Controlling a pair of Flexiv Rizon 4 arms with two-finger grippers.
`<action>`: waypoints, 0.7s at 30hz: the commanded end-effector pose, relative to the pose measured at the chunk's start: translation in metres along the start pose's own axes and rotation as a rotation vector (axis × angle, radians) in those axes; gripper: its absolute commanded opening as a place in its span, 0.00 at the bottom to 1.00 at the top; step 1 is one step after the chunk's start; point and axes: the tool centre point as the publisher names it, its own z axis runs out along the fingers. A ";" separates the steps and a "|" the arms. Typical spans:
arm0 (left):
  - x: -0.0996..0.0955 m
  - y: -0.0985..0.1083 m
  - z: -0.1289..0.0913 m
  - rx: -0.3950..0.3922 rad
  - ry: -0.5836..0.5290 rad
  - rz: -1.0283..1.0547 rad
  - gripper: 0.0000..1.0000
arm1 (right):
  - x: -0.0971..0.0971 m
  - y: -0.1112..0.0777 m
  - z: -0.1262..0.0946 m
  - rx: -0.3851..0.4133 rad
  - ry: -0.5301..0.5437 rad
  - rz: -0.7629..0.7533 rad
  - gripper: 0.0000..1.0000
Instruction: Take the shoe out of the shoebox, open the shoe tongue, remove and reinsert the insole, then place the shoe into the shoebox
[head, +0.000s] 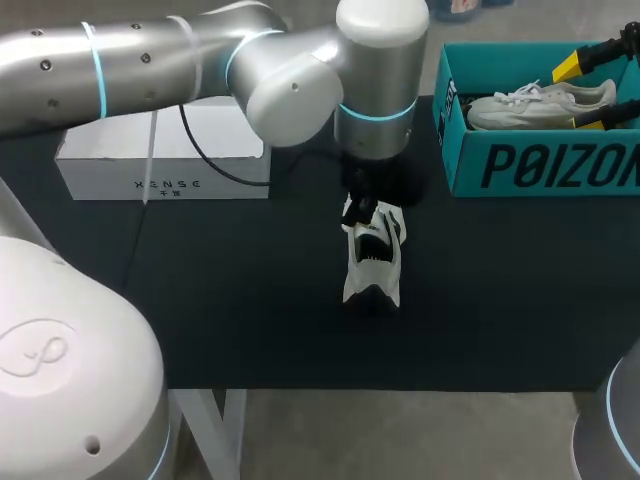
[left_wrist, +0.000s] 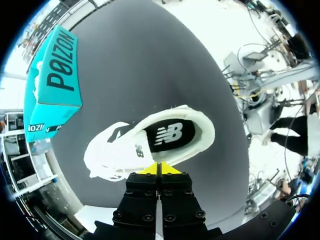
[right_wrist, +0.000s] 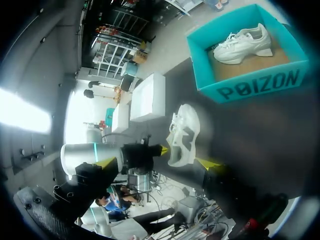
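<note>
1. On the dark surface (head: 250, 300), near its middle, the white shoe (head: 372, 258) lay with its opening turned up to the left wrist view, and the dark insole (left_wrist: 167, 136) showed inside it.
2. The left claw (left_wrist: 159, 169) had its fingers pressed together, with the yellow tips touching the rim of the shoe's opening. If a bit of the rim was pinched between them, I could not tell.
3. The teal shoebox (head: 540, 165) stood at the far right, and a second shoe (head: 540, 103) lay inside it.
4. The right claw (head: 580, 93) hung over the shoebox with its fingers spread wide.
5. A white box (head: 160, 160) stood at the far left. The shoe was well apart from both boxes and from the near edge.
6. In the head view, the left arm covered the far middle of the surface and the end of the shoe under it. The shoebox was cut off at its right side.
</note>
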 end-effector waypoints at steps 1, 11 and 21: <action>0.016 -0.001 0.000 -0.047 -0.119 -0.214 0.00 | 0.000 0.001 0.000 0.001 -0.003 0.002 1.00; 0.032 -0.021 -0.006 0.161 -0.149 -0.260 0.00 | 0.000 0.001 0.000 0.001 -0.003 0.002 1.00; 0.030 -0.028 -0.008 0.213 -0.012 -0.098 0.07 | 0.000 0.001 0.000 0.001 -0.003 0.002 1.00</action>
